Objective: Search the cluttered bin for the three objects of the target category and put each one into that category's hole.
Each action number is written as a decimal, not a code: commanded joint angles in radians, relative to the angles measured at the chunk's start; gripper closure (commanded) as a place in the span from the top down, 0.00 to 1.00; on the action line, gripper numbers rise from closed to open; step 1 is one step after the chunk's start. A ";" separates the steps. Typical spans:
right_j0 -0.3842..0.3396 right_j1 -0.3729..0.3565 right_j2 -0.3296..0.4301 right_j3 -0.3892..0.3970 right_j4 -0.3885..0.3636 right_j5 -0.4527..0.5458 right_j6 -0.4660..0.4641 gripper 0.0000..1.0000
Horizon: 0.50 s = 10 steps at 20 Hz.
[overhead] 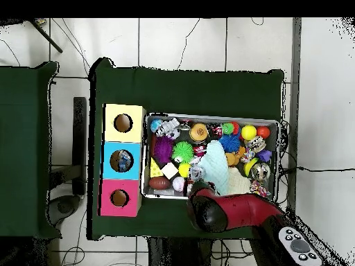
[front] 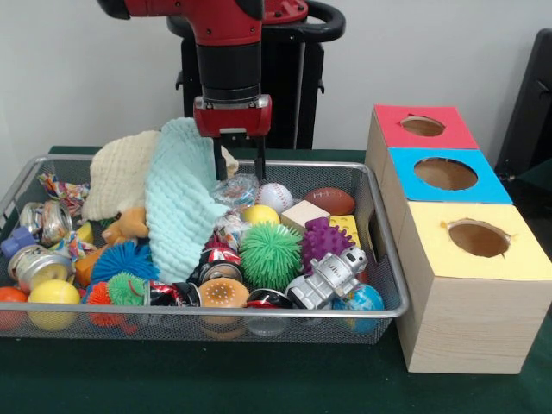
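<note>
The silver wire-mesh bin [front: 207,308] is full of toys; it also shows in the overhead view [overhead: 208,116]. My gripper [front: 239,168] is open and hangs over the bin's far side. One finger [front: 219,164] is against a mint-green cloth [front: 181,203]. A crumpled clear wrapper [front: 237,191] lies just under the fingertips, and another [front: 229,229] lies nearer the front beside the cloth. A multicolour wrapper [front: 62,190] lies at the bin's left end. The red-topped box's hole [front: 423,126] is to the right, at the far end of the row; it also shows in the overhead view [overhead: 119,198].
The blue-topped box [front: 483,185] and the yellow-topped box [front: 517,254] stand nearer the camera beside the bin. A cream cloth [front: 121,172], spiky balls [front: 270,254], crushed cans [front: 39,263], a baseball [front: 275,197], a toy football [front: 329,201] and a silver toy robot [front: 328,278] crowd the bin.
</note>
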 commanded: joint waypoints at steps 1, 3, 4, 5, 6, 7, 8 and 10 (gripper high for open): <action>-0.047 -0.025 0.138 -0.033 0.030 0.119 -0.037 1.00; -0.053 -0.022 0.140 -0.031 0.027 0.114 -0.032 1.00; -0.055 -0.018 0.143 -0.032 0.024 0.107 -0.028 1.00; -0.052 -0.017 0.143 -0.033 0.022 0.100 -0.021 1.00; -0.050 -0.015 0.143 -0.033 0.021 0.092 -0.014 1.00; -0.049 -0.014 0.144 -0.033 0.020 0.085 -0.008 1.00; -0.048 -0.014 0.145 -0.032 0.021 0.082 -0.003 1.00; -0.048 -0.016 0.152 -0.031 0.025 0.077 0.003 1.00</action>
